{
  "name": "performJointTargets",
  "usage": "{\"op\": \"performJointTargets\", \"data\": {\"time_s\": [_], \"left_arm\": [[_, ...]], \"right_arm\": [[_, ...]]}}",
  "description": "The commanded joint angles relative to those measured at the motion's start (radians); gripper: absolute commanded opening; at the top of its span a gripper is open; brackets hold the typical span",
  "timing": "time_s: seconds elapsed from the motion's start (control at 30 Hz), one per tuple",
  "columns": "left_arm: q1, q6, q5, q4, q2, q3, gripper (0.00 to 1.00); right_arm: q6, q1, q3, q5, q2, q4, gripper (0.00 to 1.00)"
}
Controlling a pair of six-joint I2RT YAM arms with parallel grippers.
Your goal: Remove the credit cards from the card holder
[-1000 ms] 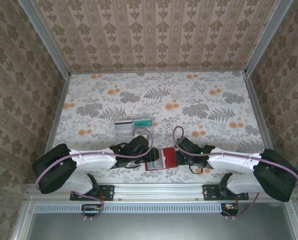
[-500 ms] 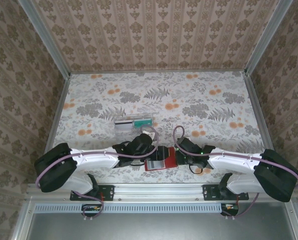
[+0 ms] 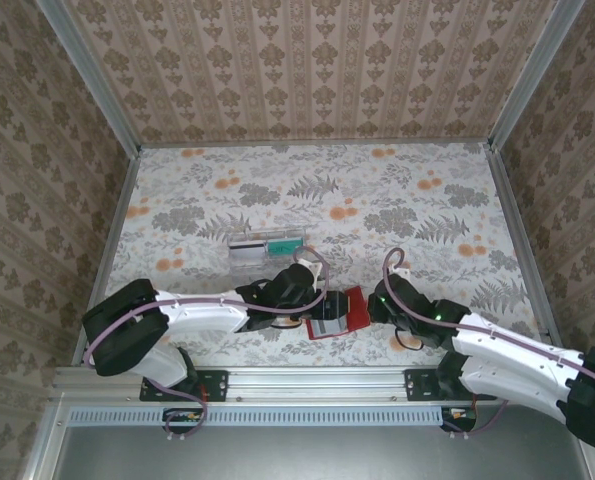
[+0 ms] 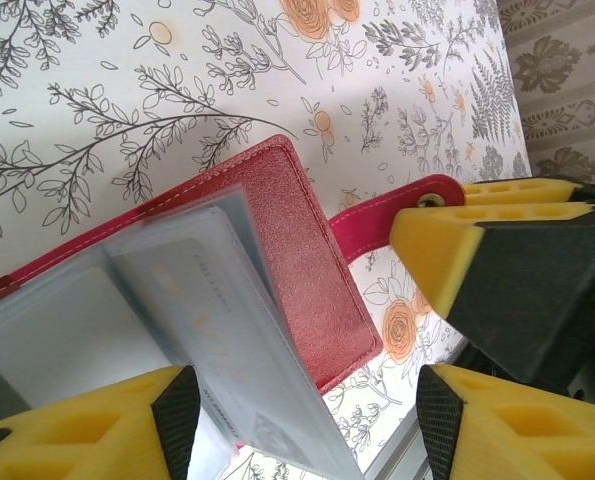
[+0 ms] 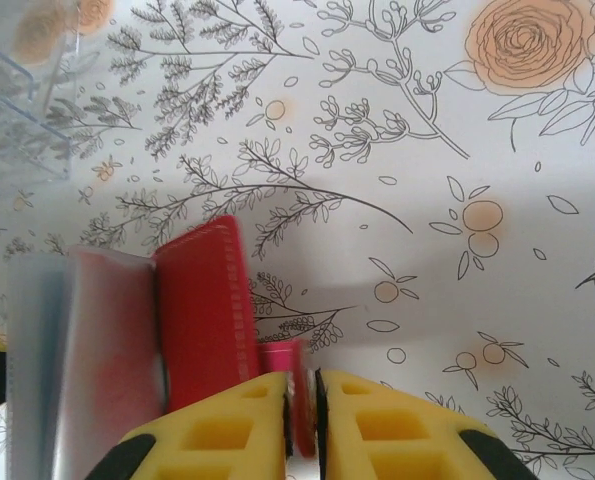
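Card holder (image 3: 342, 315), red and folded open, lay on the floral tabletop (image 3: 397, 200) between the two arms, its grey pockets fanned upward. Left gripper (image 4: 302, 410) stood at the holder's left side with its yellow fingers spread either side of a raised clear pocket leaf. A pale credit card (image 4: 207, 310) with faint orange lettering sat inside that leaf. Right gripper (image 5: 302, 390), at the holder's right side, had its fingers pressed nearly together, pinching the holder's red snap tab. A clear plastic tray (image 3: 265, 252) rested just beyond the holder, apart from it, with a teal item inside that was too small to identify.
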Motion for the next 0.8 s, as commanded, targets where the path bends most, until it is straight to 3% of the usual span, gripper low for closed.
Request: {"op": "performJointTargets", "data": {"time_s": [0.0,0.43,0.77], "left_arm": [[-0.003,0.024,0.002,-0.001,0.012,0.025,0.62],[-0.002,0.023,0.096,0.050,0.157,0.131,0.51],[0.005,-0.008,-0.039,-0.011,-0.011,0.002,0.48]], "right_arm": [[-0.022,-0.005,0.021,0.025,-0.003,-0.060,0.19],[-0.051,-0.008,0.073,0.048,-0.026,-0.122,0.22],[-0.130,-0.013,0.101,-0.031,0.000,-0.071,0.22]]}}
